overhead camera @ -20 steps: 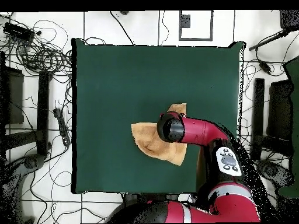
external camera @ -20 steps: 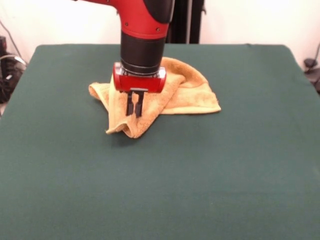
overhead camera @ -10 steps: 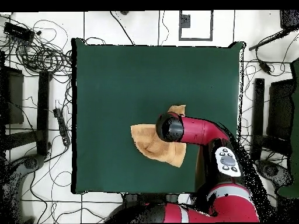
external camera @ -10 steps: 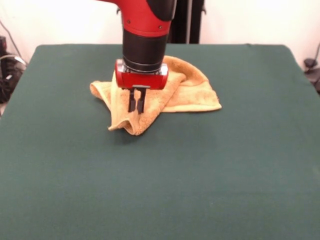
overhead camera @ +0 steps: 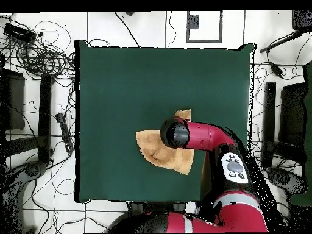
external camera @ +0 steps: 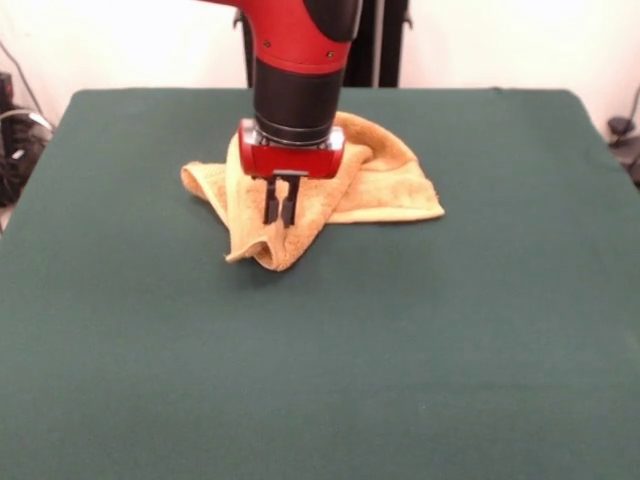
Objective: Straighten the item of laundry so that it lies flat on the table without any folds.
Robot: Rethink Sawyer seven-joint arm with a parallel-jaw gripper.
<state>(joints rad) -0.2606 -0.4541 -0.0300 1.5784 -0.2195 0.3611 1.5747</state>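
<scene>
The item of laundry, a yellow-orange towel, lies crumpled on the far middle of the green table. One flap spreads flat to the right, and a folded tongue points toward the near side. My gripper points straight down over the tongue, its two black fingers drawn close together and pinching a raised fold. In the overhead view the item of laundry pokes out on both sides of the red arm, which hides the gripper there. The towel sits on the table near the robot's side.
Cables and black stands crowd the floor around the table in the overhead view. A dark stand rises behind the table's far edge. Wide green cloth stretches around the towel.
The gripper has shifted slightly to the right in the front view, and the towel's near tongue and left corner have been drawn along with it.
</scene>
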